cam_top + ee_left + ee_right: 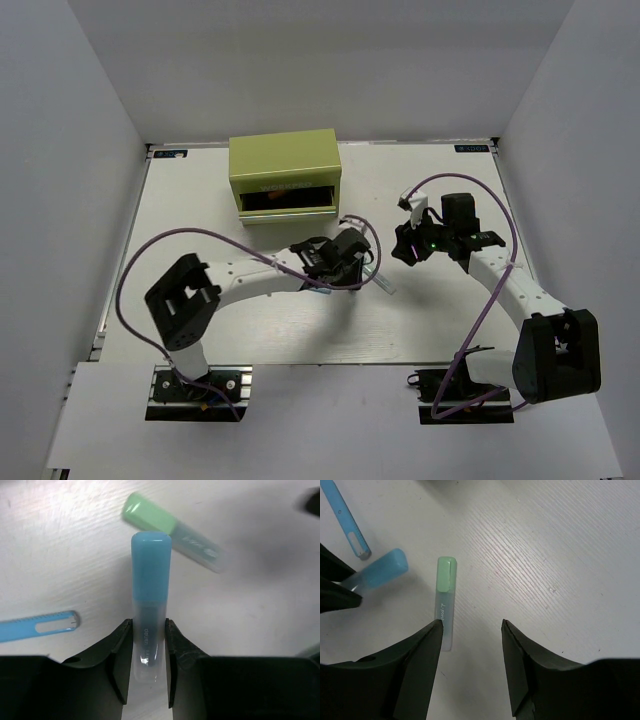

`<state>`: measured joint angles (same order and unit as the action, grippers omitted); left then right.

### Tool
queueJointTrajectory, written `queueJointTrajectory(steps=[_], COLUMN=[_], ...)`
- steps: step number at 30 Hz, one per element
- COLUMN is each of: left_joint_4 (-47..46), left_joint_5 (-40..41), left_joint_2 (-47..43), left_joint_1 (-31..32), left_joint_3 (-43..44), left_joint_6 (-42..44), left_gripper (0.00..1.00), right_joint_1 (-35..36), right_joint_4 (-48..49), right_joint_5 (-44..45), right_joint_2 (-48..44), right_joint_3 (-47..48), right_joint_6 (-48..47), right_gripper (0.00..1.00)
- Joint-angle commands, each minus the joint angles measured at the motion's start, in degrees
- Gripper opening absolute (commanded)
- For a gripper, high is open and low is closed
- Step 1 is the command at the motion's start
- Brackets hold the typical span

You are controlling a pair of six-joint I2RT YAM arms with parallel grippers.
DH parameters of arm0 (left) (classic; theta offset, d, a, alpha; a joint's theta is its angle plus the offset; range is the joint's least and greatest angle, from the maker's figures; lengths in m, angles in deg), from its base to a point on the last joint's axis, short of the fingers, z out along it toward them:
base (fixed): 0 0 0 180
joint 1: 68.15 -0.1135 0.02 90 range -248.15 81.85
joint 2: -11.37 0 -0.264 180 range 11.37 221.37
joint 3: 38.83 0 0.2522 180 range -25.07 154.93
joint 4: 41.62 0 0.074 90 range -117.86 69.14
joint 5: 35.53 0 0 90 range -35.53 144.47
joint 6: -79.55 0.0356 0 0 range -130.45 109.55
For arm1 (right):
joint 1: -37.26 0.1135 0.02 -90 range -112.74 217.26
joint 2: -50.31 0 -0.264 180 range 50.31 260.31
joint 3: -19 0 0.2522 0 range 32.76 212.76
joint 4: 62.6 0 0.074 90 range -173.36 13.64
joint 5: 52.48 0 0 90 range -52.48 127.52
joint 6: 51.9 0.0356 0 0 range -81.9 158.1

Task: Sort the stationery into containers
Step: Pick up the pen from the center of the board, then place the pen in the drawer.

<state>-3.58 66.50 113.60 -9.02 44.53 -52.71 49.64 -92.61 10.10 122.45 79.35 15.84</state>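
On a white table [450,320], the left gripper [149,630] is clamping a light blue marker [151,570], near a green marker [170,530] and blue pen [37,627]. The right gripper [470,645] is hovering, partly open; the chest [284,170] is sitting farther back.

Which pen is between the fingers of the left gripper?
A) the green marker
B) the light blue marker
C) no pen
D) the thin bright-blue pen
B: the left wrist view shows the left gripper closed on the light blue marker; the green marker lies apart from it.
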Motion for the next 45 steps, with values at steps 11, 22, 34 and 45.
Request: queueJointTrajectory(steps=[11, 22, 34, 45], left_joint_4=[-0.46, -9.5, -5.55, -7.92], left_joint_5=[-1.05, -2.52, -8.52, -4.03], left_joint_2=[-18.56, -18.92, -9.86, -8.63], left_joint_1=[-9.55, -20.9, -24.68, -25.21], left_joint_3=[5.35, 3.52, 9.42, 7.57], left_joint_6=[36.09, 60.88, 78.47, 80.76], left_gripper=[0.09, 0.07, 0.07, 0.13], right_joint_1=[-0.52, -0.52, -0.69, -0.87], right_joint_4=[0.52, 1.05, 1.92, 2.28], right_joint_5=[-2.37, -3.17, -2.9, -2.99], right_joint_2=[-1.04, -1.83, -3.23, -3.15], right_joint_3=[0.61, 0.52, -0.97, -1.24], right_joint_6=[-2.17, -3.32, -4.19, -4.46], right_gripper=[0.57, 0.57, 0.57, 0.57])
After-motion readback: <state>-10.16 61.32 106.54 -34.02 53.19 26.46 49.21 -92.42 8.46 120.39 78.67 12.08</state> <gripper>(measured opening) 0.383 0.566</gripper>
